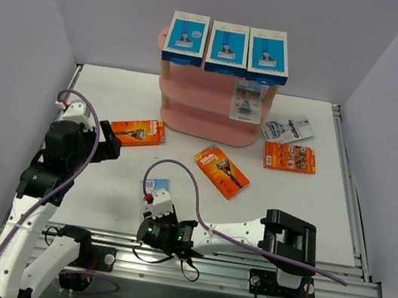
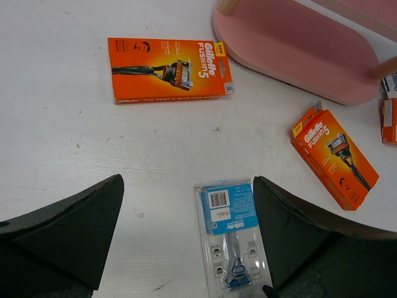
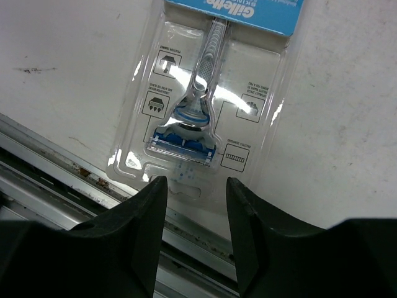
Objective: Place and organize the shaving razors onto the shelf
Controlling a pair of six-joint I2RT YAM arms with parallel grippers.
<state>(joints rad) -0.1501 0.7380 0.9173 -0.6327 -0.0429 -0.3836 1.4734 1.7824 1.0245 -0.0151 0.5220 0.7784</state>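
The pink shelf (image 1: 203,116) stands at the back with three blue-and-white razor boxes (image 1: 227,48) in a row on its top board. A clear blister pack (image 1: 247,101) stands on a lower tier. On the table lie three orange cards (image 1: 138,132) (image 1: 221,171) (image 1: 289,157) and a loose blister pack (image 1: 288,129). A third blister pack (image 3: 201,112) lies flat at the table's near edge. My right gripper (image 3: 193,183) is open, its tips just over that pack's lower end. My left gripper (image 2: 186,180) is wide open above the bare table, left of this pack (image 2: 231,233).
A metal rail (image 1: 240,267) runs along the table's near edge, right under my right gripper. Grey walls close in the left, right and back sides. A purple cable (image 1: 180,167) arcs over the table near the right arm.
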